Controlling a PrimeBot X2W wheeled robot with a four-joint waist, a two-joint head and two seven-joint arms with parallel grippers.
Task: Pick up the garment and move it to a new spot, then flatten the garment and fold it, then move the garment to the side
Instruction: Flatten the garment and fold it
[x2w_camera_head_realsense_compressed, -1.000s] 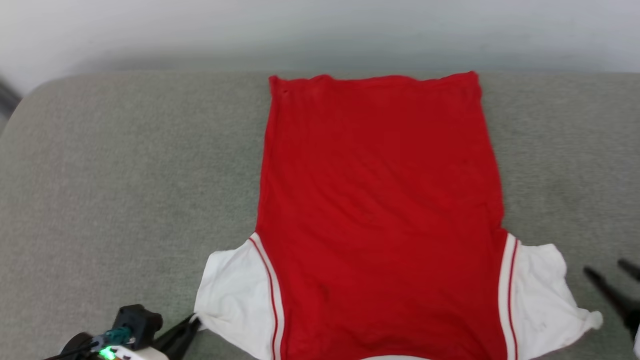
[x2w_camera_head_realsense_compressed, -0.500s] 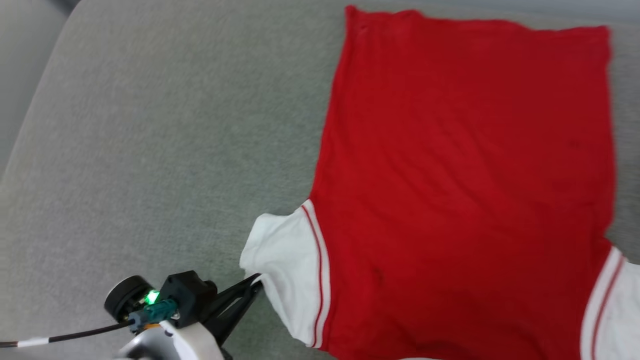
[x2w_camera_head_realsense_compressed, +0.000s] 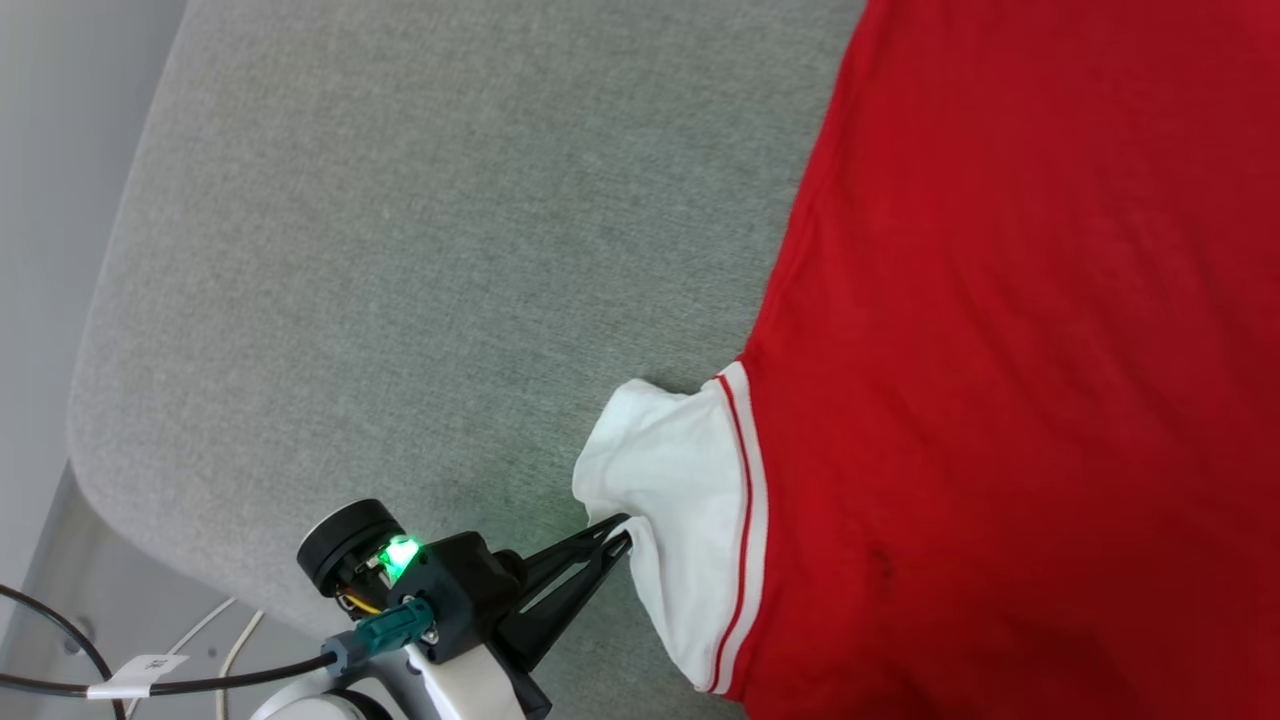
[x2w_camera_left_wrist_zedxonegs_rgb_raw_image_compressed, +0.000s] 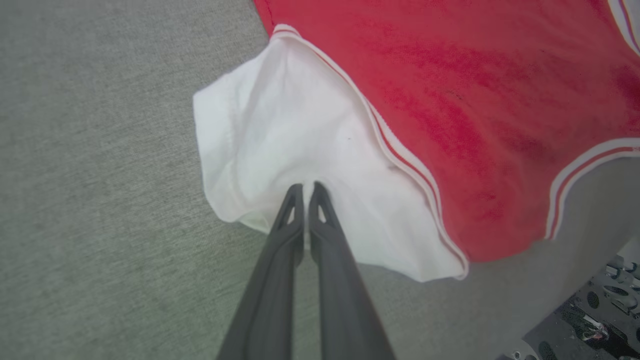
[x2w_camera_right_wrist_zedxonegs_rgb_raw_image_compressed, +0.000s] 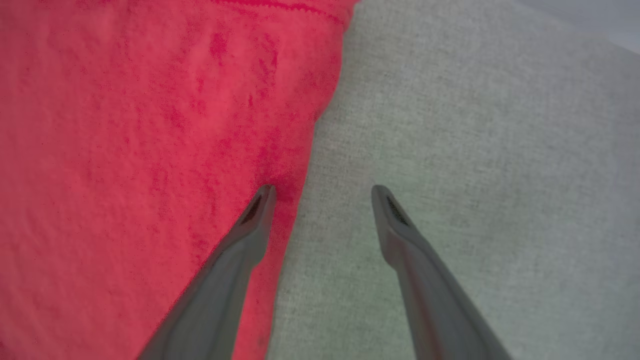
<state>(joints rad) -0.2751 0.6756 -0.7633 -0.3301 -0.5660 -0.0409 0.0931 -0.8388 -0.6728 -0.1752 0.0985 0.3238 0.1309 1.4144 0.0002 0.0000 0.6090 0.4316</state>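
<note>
Since the earlier frames the head camera has swung left, and the white sleeve (x2w_camera_head_realsense_compressed: 670, 470) has bunched. The garment (x2w_camera_head_realsense_compressed: 1000, 350) lies spread on the grey cushion (x2w_camera_head_realsense_compressed: 450, 250), its sleeve hem pinched between the closed jaws of the left gripper (x2w_camera_left_wrist_zedxonegs_rgb_raw_image_compressed: 305, 187). The right gripper (x2w_camera_right_wrist_zedxonegs_rgb_raw_image_compressed: 322, 192), spread wide and empty, straddles the red side edge. Advised: carry the sleeve low and inward, without dragging the body.

The left gripper (x2w_camera_left_wrist_zedxonegs_rgb_raw_image_compressed: 306, 187) has its two fingers pressed together, pinching the garment (x2w_camera_left_wrist_zedxonegs_rgb_raw_image_compressed: 280, 140) at their tips. The right gripper (x2w_camera_right_wrist_zedxonegs_rgb_raw_image_compressed: 322, 192) holds its fingers spread apart.
</note>
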